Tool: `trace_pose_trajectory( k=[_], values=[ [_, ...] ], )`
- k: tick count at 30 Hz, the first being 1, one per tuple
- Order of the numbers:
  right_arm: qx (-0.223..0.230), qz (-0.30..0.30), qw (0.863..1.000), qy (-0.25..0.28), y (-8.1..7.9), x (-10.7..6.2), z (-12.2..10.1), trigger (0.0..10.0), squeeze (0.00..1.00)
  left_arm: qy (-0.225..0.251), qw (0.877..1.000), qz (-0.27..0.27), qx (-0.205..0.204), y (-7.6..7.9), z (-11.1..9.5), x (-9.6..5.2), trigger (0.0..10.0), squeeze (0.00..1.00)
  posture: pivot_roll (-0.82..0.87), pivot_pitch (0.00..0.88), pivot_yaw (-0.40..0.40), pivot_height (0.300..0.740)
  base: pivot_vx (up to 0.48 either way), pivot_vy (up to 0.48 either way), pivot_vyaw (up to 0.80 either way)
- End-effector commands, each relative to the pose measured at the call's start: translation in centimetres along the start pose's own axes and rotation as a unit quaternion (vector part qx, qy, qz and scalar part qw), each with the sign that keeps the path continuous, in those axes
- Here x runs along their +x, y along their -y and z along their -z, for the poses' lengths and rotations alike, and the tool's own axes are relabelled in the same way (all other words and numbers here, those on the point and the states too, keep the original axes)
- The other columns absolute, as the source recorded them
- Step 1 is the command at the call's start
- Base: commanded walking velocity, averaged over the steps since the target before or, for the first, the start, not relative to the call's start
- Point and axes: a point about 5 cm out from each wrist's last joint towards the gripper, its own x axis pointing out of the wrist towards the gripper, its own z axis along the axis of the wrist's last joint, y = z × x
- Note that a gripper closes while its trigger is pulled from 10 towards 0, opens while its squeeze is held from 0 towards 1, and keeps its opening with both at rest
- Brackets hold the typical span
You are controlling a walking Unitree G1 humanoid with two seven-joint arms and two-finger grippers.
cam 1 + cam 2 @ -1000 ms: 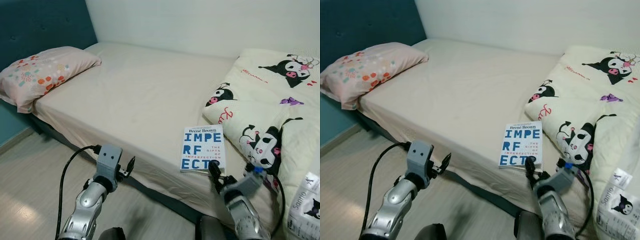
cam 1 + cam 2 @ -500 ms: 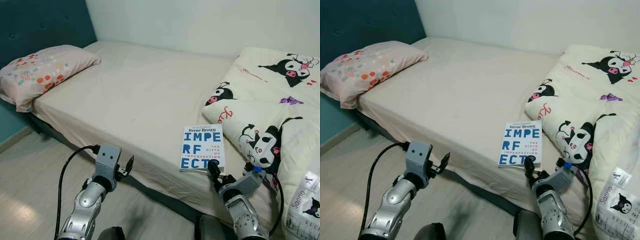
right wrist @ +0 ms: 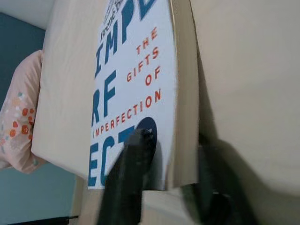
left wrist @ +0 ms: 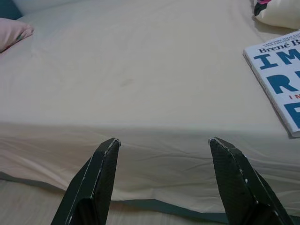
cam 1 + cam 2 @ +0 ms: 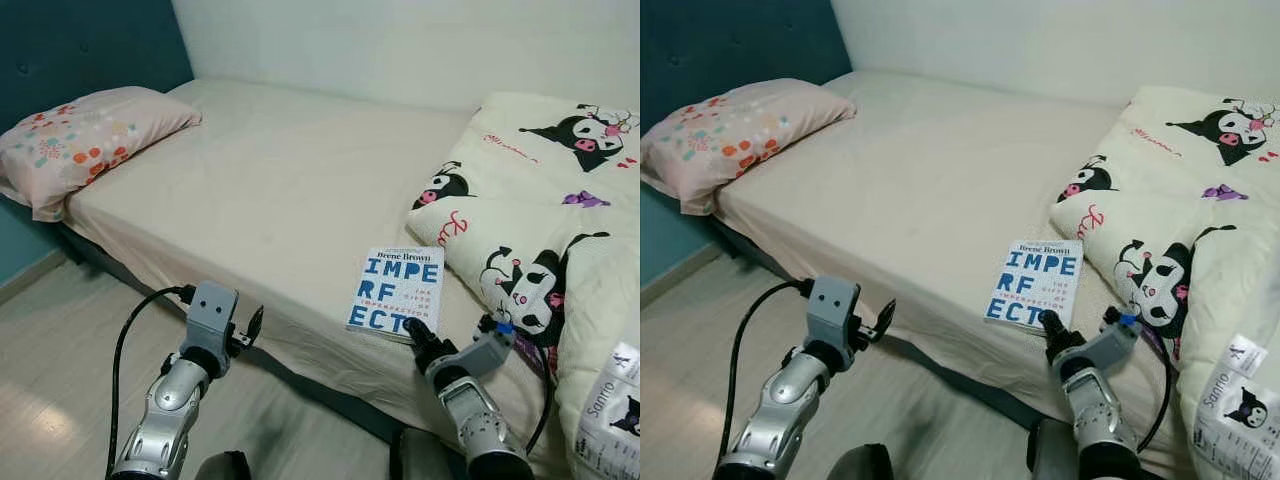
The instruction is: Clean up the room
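Lying near the front edge of the bed point(image 5: 270, 190), with its cream fitted sheet, is a white paperback book with big blue letters and small red ones on its cover point(image 5: 395, 290), set just beside a bunched cream quilt printed with black cartoon characters point(image 5: 540, 210). The right gripper point(image 5: 418, 334) has reached the book's nearest corner: in the right wrist view one black finger point(image 3: 133, 173) lies on top of the cover and the other sits under the page block, so the jaws are pinched narrowly on that corner, and the book looks tilted up a little off the sheet on that side. The left gripper point(image 5: 254, 326) hovers over the pale wood floor point(image 5: 60, 350) in front of the mattress edge, well apart from the book; its two fingers point(image 4: 96, 183) stand wide and hold nothing. A pink pillow with coloured dots point(image 5: 85, 140) rests at the head end of the bed against a dark teal headboard point(image 5: 80, 50). A white label with a cartoon figure point(image 5: 612, 400) hangs at the quilt's near corner.
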Motion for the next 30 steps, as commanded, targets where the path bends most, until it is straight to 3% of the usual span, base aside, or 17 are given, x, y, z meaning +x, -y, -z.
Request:
trace_pose_trajectory(
  k=[1,11,16,17,19,22,25,26,27,30],
  values=[
    [0.014,0.001,1.000,-0.015,0.0,0.0,0.9,0.0,0.00,-0.005,1.000,-0.009,0.017,-0.8,0.2,-0.4,10.0,0.00,0.02,0.128,0.059,0.561,0.000,0.000,0.00],
    [0.004,-0.012,1.000,-0.011,-0.3,0.2,0.3,0.0,0.00,-0.002,1.000,-0.013,0.012,-0.8,0.1,-0.1,10.0,0.00,0.02,0.109,0.058,0.561,0.000,0.000,0.00],
    [-0.135,-0.125,0.983,-0.016,-3.7,0.2,-1.0,0.0,0.00,0.000,0.999,-0.039,-0.012,-0.9,-0.2,0.4,10.0,0.00,0.01,0.075,0.054,0.561,0.000,0.000,0.00],
    [-0.135,-0.125,0.983,-0.016,-3.7,0.2,-1.0,0.0,0.00,0.000,0.999,-0.039,-0.012,-0.9,-0.2,0.4,10.0,0.00,0.01,0.075,0.054,0.561,0.000,0.000,0.00],
    [-0.159,-0.175,0.972,0.005,-5.8,-0.1,-2.1,0.0,0.00,0.002,0.998,-0.060,-0.032,-1.0,-0.5,0.8,10.0,0.00,-0.01,0.044,0.054,0.561,0.000,0.000,0.00],
    [-0.186,-0.211,0.959,0.032,-7.5,-0.4,-3.0,0.0,0.00,0.009,0.997,-0.067,-0.049,-0.7,-1.1,1.5,10.0,0.00,-0.02,0.019,0.051,0.561,0.000,0.000,0.00],
    [-0.196,-0.215,0.956,0.041,-7.8,-0.4,-3.2,0.0,0.00,0.010,0.996,-0.066,-0.051,-0.5,-1.3,1.8,10.0,0.00,-0.02,0.019,0.051,0.561,0.000,0.000,0.00],
    [-0.216,-0.212,0.952,0.052,-7.9,-0.5,-3.3,3.7,0.00,0.012,0.996,-0.065,-0.055,-0.4,-1.5,2.0,10.0,0.00,-0.02,0.011,0.050,0.561,0.000,0.000,0.00],
    [-0.246,-0.202,0.946,0.065,-7.9,-0.5,-3.5,10.0,0.00,0.013,0.996,-0.064,-0.055,-0.2,-1.7,2.2,10.0,0.00,-0.03,0.006,0.049,0.561,0.000,0.000,0.00],
    [-0.282,-0.195,0.936,0.082,-7.9,-0.5,-3.7,10.0,0.00,0.015,0.996,-0.063,-0.055,-0.1,-1.9,2.3,10.0,0.00,-0.03,0.000,0.050,0.561,0.000,0.000,0.00]
  ],
)
